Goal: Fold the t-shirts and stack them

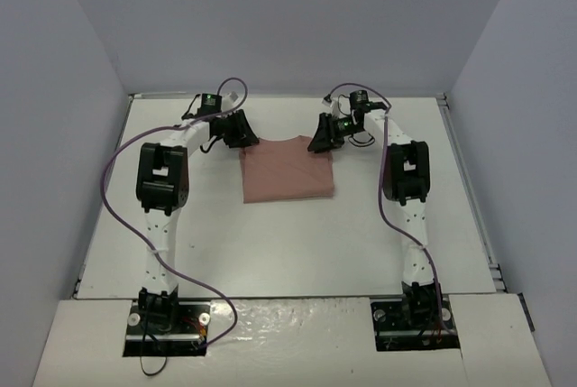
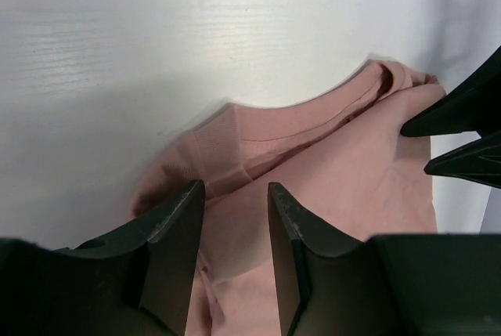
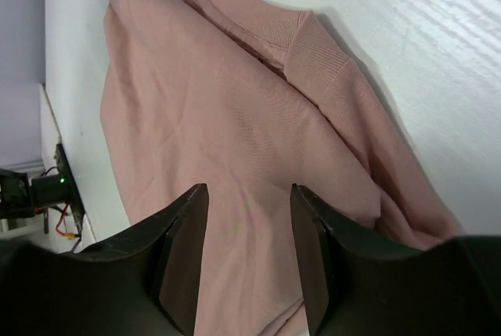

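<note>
The dusty-pink t-shirt (image 1: 287, 170) lies folded into a rectangle at the middle of the white table, collar at the far edge; its print is hidden. My left gripper (image 1: 242, 134) is open over the shirt's far left corner, with pink cloth (image 2: 329, 171) showing between its fingers (image 2: 176, 226). My right gripper (image 1: 322, 139) is open over the far right corner, with cloth (image 3: 227, 117) showing between its fingers (image 3: 184, 234). The right gripper's fingertips also show at the right edge of the left wrist view (image 2: 462, 136). Neither gripper is shut on the cloth.
The white table (image 1: 270, 243) is walled by grey panels at the back and sides. Purple cables loop along both arms. The arm bases (image 1: 167, 315) stand at the near edge.
</note>
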### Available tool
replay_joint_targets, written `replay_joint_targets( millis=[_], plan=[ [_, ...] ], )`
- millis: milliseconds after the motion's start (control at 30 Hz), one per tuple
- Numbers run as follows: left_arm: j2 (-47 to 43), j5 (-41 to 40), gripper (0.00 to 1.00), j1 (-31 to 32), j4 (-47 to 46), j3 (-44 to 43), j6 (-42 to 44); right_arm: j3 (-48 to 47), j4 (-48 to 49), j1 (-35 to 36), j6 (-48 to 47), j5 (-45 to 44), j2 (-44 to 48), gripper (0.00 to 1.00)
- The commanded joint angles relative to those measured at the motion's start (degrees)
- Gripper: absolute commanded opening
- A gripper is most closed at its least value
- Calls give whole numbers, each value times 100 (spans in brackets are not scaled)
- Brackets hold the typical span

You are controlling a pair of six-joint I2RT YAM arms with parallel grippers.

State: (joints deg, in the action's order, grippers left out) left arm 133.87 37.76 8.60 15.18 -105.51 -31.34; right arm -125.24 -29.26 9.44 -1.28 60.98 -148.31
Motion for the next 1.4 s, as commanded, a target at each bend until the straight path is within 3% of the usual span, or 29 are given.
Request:
replay_joint_targets(
  millis=[0, 300, 500, 767, 1033, 1167, 1300, 1367],
  plan=[
    [-1221, 0, 35, -17, -140, -82, -22, 22, 17, -43, 34, -446, 1247, 45],
    [-3262, -87, 35, 460, 161, 1596, 108, 2242, 51, 290, -278, -128, 2941, 45],
    [-3283, 43, 35, 1013, -151, 2655, 163, 3339, 78, 304, -917, 450, 2811, 42],
    [-2727, -261, 35, 915, -446, 3672, 251, 3769, 96, 287, -1260, 648, 1986, 39],
    [-2418, -723, 35, 806, -102, 3910, 324, 4150, 167, 336, -1229, -45, 1727, 36],
    [-3083, -965, 35, 748, 369, 3832, 488, 4071, 456, 502, -550, -1012, 2585, 36],
    [-3955, -1423, 35, 753, 1192, 3191, 848, 3753, 434, 559, -74, -1943, 3443, 38],
    [-4362, -1849, 35, 737, 1673, 2575, 1063, 3607, 422, 529, 104, -2902, 3958, 45]
  ],
)
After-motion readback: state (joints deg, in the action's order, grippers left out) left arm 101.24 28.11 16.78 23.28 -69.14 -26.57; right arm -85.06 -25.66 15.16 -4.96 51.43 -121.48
